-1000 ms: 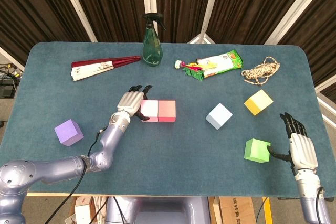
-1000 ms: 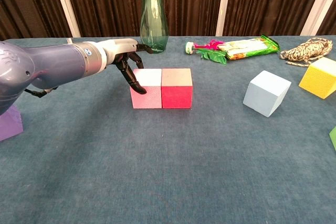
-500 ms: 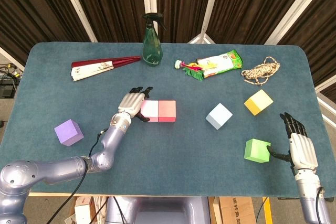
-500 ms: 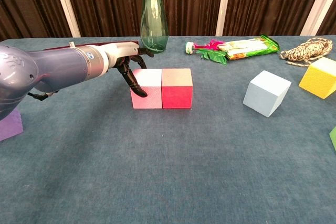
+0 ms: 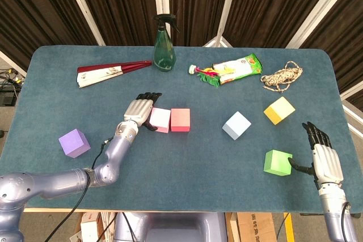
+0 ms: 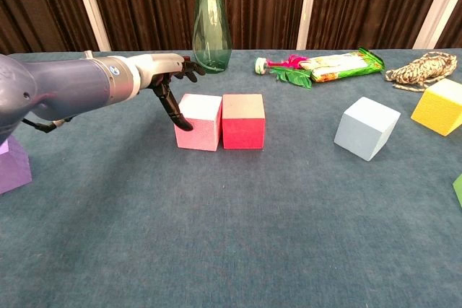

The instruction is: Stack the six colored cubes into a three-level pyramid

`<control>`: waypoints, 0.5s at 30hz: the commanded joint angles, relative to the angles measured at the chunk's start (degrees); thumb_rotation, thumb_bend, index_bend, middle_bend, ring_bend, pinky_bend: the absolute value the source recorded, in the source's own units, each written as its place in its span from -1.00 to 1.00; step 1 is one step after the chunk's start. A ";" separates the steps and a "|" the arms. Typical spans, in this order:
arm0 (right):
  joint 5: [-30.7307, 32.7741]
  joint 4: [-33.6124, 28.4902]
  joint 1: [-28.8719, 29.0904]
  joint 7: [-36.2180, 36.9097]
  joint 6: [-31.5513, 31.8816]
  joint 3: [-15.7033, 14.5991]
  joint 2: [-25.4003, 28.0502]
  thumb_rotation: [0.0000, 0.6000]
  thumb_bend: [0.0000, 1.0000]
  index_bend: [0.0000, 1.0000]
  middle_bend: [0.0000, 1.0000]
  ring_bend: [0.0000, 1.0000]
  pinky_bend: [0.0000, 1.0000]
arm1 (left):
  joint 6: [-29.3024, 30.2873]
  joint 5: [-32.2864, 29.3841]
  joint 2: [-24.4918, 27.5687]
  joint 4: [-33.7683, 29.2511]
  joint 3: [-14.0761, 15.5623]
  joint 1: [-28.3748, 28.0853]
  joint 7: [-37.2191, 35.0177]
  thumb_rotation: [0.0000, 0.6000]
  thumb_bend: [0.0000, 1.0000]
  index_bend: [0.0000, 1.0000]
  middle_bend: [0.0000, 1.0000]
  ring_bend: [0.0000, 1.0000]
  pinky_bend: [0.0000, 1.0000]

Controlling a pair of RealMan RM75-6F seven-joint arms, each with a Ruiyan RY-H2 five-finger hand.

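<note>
The desk (image 5: 68,100), covered in blue-green cloth, is carrying everything. Along its far edge a closed red-and-white fan (image 5: 108,72) is lying toward the left corner, a green spray bottle (image 5: 164,43) is standing near the middle, a colourful snack packet (image 5: 229,69) is lying right of it, and a coil of rope (image 5: 282,76) is sitting toward the far right corner.

The left hand (image 5: 139,110) is reaching in near the desk's centre, its dark fingertips (image 6: 180,117) touching the left face of the pale pink cube (image 5: 160,120); it is gripping nothing, the fingers extended forward. That pale pink cube is sitting slightly turned, just beside the red cube (image 5: 180,119), close at one corner.

The right hand (image 5: 323,154) is hovering by the near right edge, fingers spread and holding nothing, its thumb just beside the green cube (image 5: 278,162).

The light blue cube (image 5: 236,125) is resting right of centre, tilted in the chest view. The yellow cube (image 5: 279,110) is sitting beyond it toward the right edge. The purple cube (image 5: 74,143) is sitting alone near the left edge.
</note>
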 commanded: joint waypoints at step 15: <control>-0.28 -0.43 -0.10 -0.17 0.13 -0.21 0.10 1.00 -0.47 -1.00 -1.00 -1.00 -1.00 | 1.07 -1.73 2.51 -3.73 0.55 0.48 0.46 1.00 -0.83 -1.00 -0.90 -1.00 -1.00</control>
